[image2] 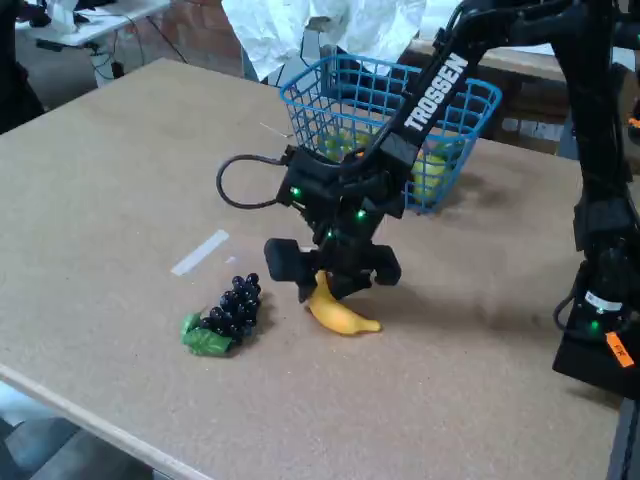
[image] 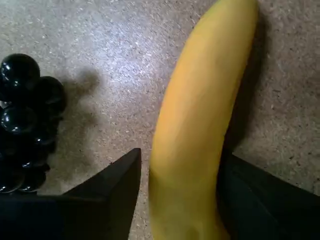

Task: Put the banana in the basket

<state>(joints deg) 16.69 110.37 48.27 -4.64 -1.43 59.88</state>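
A: On the table (image2: 110, 170), where's the banana (image: 200, 125)?

B: Lying flat near the middle — the end effector (image: 182, 185) is down over it, a dark finger (image: 117, 185) on either side of the fruit.

A: Gripped?

B: Not yet; the left finger shows a slim gap in the wrist view.

A: And the rest?

B: Grape bunch (image2: 232, 312) just left of the banana in the fixed view; the basket (image2: 310, 110) stands well behind, upright.

Tan particleboard table (image2: 110, 180), strip of white tape (image2: 199, 252) on top. Behind table: white crumpled sheet (image2: 300, 30), brick wall (image2: 195, 28), cluttered white desk (image2: 85, 22).
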